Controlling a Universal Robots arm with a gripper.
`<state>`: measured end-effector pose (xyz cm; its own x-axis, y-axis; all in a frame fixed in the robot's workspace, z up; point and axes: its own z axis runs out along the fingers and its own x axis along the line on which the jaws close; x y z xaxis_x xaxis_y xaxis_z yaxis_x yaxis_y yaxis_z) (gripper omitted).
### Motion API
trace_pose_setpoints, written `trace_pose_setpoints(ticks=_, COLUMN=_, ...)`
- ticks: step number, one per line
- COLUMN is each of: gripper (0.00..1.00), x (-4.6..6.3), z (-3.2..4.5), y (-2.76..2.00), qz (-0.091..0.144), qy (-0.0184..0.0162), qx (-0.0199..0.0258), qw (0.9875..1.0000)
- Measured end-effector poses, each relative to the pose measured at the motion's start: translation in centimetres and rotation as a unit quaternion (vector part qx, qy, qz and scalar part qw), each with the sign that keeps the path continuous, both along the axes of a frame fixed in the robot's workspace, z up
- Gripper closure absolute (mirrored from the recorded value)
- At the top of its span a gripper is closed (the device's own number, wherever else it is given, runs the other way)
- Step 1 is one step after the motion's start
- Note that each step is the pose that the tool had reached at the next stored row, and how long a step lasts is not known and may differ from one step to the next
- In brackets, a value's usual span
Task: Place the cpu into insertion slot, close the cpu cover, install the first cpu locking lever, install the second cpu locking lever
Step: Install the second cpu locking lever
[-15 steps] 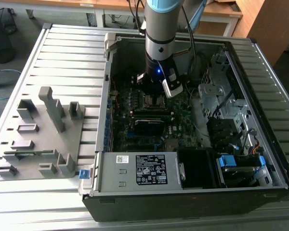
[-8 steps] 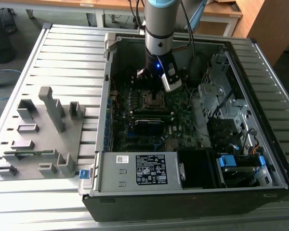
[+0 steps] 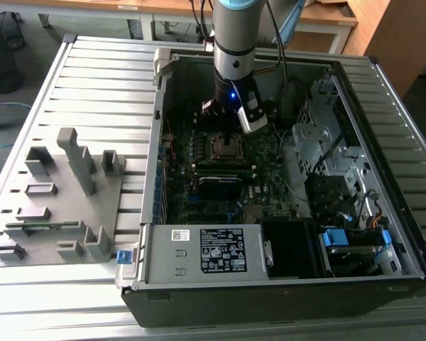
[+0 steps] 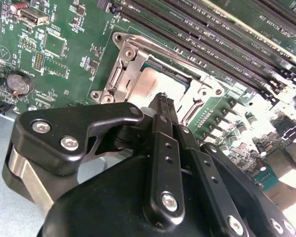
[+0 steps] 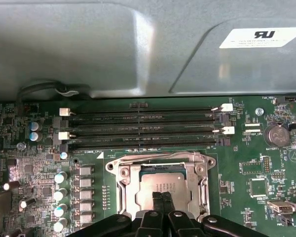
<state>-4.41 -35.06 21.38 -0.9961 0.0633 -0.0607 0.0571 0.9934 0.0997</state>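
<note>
In both wrist views the gripper [image 4: 163,101] sits nearest the lens, its black linkages covering the lower part of each frame; the two slim fingers [image 5: 161,202] stand pressed together with nothing between them, tips over the near edge of the cpu [image 5: 163,185]. The cpu lies flat in the insertion slot [image 5: 160,182], its grey top part covered by the fingers in the first wrist view, and in the second wrist view [image 4: 158,84] cut by the fingertip, so whether the tips touch it is hard to tell. The cpu cover [image 5: 158,160] lies closed around the chip as a silvery frame, its near edge hidden behind the gripper. The locking levers are hard to make out; thin metal rods run along the frame's sides, but their state cannot be told. Beyond the slot run four long memory slots [image 5: 143,128], and past them the grey case wall [image 5: 89,49] takes the upper half of the first wrist view. In the exterior view the arm [image 3: 234,42] comes down at upper centre into the open computer case [image 3: 199,291], hiding the gripper; the slot [image 3: 228,145] shows just below it as a small dark square, details unclear. A grey fixture plate [image 3: 57,192] lies at the frame's left.
</note>
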Motion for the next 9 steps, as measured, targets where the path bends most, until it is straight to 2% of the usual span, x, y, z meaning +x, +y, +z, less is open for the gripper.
trace_pose_setpoints(ticks=2, gripper=0.89, x=0.00, z=0.24, y=0.00, qz=0.000, qy=0.0000, qx=0.0000, qw=1.0000)
trace_pose_setpoints(ticks=9, gripper=0.89, x=0.00, z=0.30, y=0.00, qz=0.000, qy=-0.0001, qx=0.0001, qw=1.0000)
